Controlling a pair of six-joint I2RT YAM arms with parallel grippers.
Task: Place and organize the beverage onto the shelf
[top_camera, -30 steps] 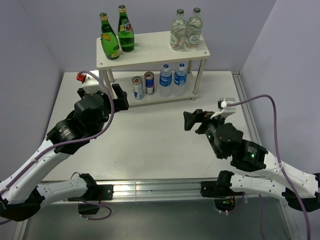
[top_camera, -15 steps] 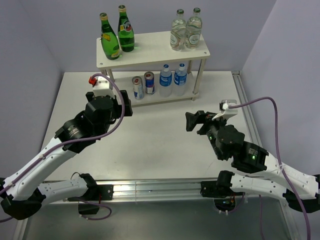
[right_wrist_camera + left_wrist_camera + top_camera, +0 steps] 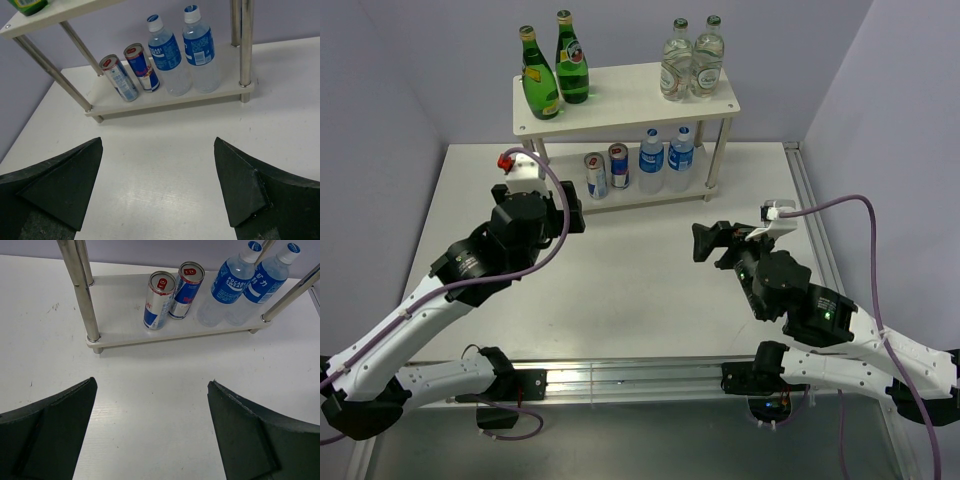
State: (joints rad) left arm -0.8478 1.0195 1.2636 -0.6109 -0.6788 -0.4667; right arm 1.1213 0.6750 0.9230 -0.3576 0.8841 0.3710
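Top external: saw two green bottles [image 3: 540, 88] upright at left end of upper board of shelf [image 3: 625, 100], with two clear glass bottles [image 3: 676, 70] at right end. On lower board, saw two cans [image 3: 157, 307] close together, then two water bottles [image 3: 227, 285] side by side. Judged task as nearly finished.

Found left gripper [image 3: 151, 382] and right gripper [image 3: 158, 140] both spread wide and empty, hovering over table [image 3: 620, 290] in front of shelf.

- Judged green bottles as heavy, stiff, smooth glass, breakable; better taken at wide round body, below narrow neck.
- Judged cans as thin metal, light, slippery, easy to dent; to be taken at middle with soft squeeze.
- Judged water bottles as thin clear plastic, yielding under pressure; to be taken at label, not at cap.

Noted flat white boards on thin round legs.
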